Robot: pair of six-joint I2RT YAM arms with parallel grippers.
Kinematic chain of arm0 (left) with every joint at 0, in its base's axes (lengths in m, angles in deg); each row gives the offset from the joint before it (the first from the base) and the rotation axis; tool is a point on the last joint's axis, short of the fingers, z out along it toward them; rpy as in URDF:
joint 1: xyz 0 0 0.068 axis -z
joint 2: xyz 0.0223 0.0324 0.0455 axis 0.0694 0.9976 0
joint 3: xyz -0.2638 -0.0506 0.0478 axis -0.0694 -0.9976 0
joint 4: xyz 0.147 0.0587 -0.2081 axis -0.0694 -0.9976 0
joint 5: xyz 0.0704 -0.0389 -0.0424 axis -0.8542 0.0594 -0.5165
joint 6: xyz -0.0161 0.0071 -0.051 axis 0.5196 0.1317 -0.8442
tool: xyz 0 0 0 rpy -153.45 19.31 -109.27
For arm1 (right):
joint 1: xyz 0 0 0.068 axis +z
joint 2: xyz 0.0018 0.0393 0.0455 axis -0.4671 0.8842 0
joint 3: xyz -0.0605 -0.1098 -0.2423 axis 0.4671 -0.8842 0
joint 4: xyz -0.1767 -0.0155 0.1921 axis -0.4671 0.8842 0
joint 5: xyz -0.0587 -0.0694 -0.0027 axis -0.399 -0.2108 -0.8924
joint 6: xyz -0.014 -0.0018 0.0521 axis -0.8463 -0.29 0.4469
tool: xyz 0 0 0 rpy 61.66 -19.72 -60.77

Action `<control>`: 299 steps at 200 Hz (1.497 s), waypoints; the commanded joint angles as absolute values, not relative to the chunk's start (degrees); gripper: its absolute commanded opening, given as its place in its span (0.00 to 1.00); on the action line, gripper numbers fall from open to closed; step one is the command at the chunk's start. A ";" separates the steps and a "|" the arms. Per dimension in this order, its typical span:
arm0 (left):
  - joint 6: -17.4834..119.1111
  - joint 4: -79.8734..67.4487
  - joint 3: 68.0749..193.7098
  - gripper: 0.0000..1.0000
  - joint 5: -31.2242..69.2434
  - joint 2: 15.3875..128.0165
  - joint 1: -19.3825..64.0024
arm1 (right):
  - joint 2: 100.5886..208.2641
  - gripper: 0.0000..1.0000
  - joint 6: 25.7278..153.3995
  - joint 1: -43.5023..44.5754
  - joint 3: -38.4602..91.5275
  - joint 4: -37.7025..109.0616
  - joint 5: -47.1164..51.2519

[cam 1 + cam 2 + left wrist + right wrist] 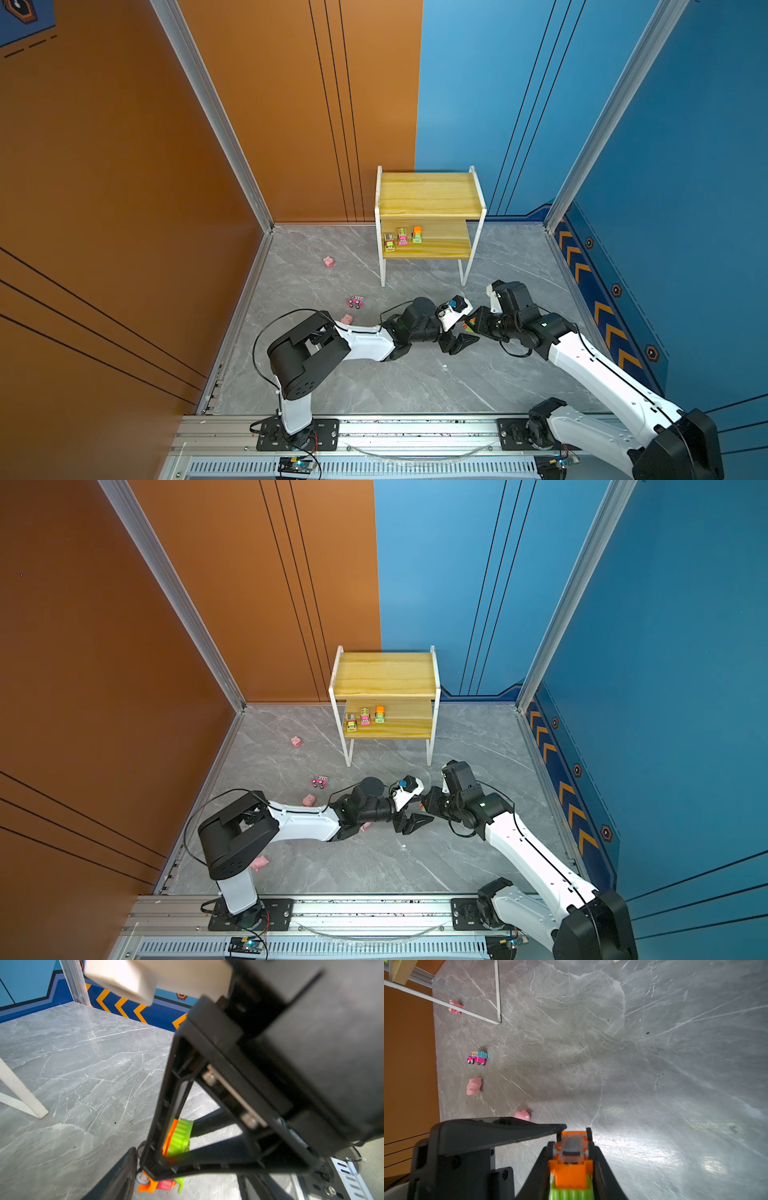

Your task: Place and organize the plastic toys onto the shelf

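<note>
Looks like mid handoff of orange-green truck (571,1167), in front of shelf (428,245), off its right front leg.

- left gripper (459,343): jaws apart, partway, nothing held; one finger just beside truck's wheels. Square up on body before closing, wheels will slip.
- right gripper (572,1159): clamped on truck; release only once grip is firm.
- shelf: three trucks on lower board, spare slot on their right.
</note>
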State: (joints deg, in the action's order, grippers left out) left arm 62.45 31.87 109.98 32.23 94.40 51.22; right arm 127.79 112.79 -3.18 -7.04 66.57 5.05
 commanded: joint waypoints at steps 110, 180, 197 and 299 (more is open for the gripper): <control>54.25 42.82 106.73 0.73 32.96 103.94 50.98 | 142.38 0.29 109.16 -3.66 -5.69 67.42 4.18; 53.45 45.09 106.29 0.73 33.44 106.08 49.43 | 149.52 0.28 107.19 -3.85 -3.35 67.73 4.53; 53.46 45.71 106.20 0.73 33.82 106.61 48.87 | 149.82 0.28 107.11 -3.84 -3.42 67.73 5.21; 53.57 48.81 110.47 0.73 37.93 112.31 47.16 | 149.03 0.28 106.67 -3.68 -3.25 69.30 8.98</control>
